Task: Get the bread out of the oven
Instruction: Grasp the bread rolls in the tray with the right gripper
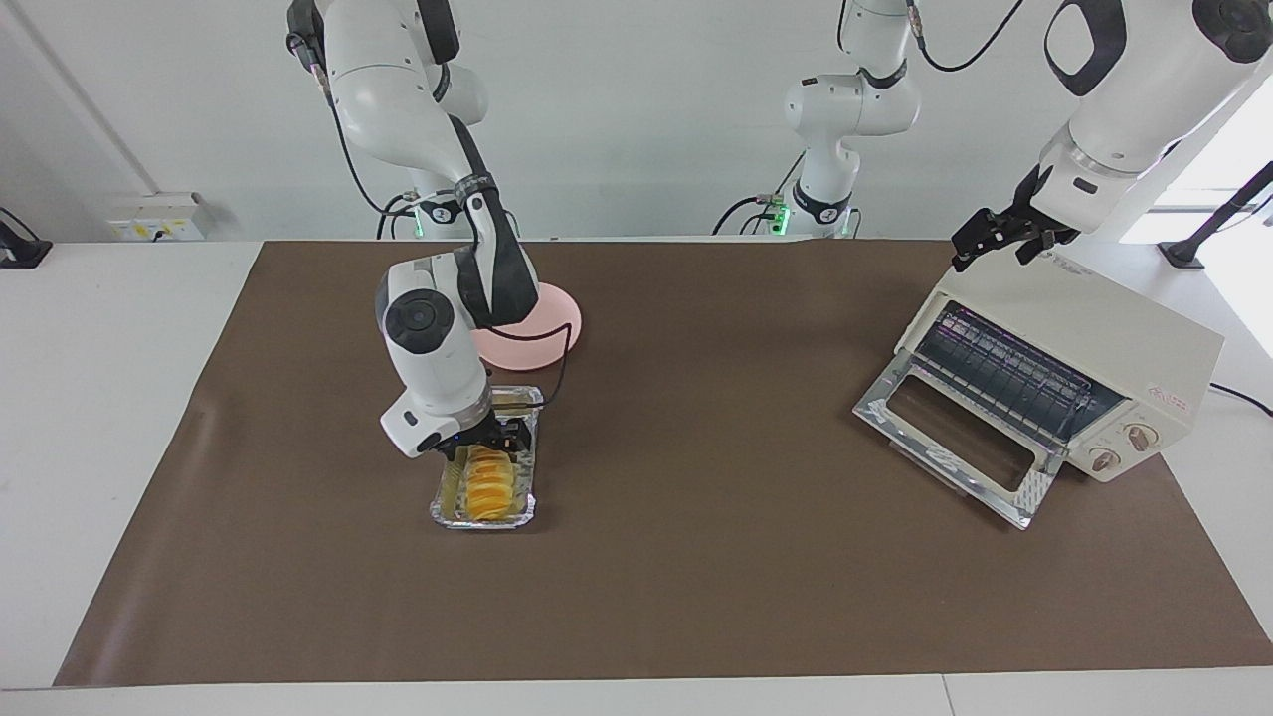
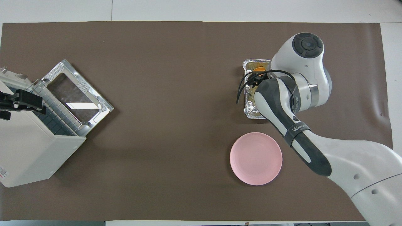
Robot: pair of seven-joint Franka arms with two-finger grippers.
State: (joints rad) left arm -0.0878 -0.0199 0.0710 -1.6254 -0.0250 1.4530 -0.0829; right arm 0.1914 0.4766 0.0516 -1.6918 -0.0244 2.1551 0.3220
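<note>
The golden ridged bread [image 1: 487, 487] lies in a silver foil tray [image 1: 444, 513] on the brown mat, toward the right arm's end of the table. My right gripper [image 1: 500, 439] is down at the end of the bread nearer to the robots, inside the tray. In the overhead view the right arm covers most of the tray [image 2: 251, 110], and only the bread's tip [image 2: 259, 68] shows. The cream oven [image 1: 1094, 338] stands at the left arm's end with its glass door [image 1: 945, 428] dropped open and its rack bare. My left gripper [image 1: 993, 249] waits open over the oven's top.
A pink plate [image 1: 552, 323] lies on the mat, nearer to the robots than the foil tray; it also shows in the overhead view [image 2: 256, 158]. The oven [image 2: 31, 150] stands at an angle at the mat's edge. The brown mat [image 1: 696, 557] covers the table's middle.
</note>
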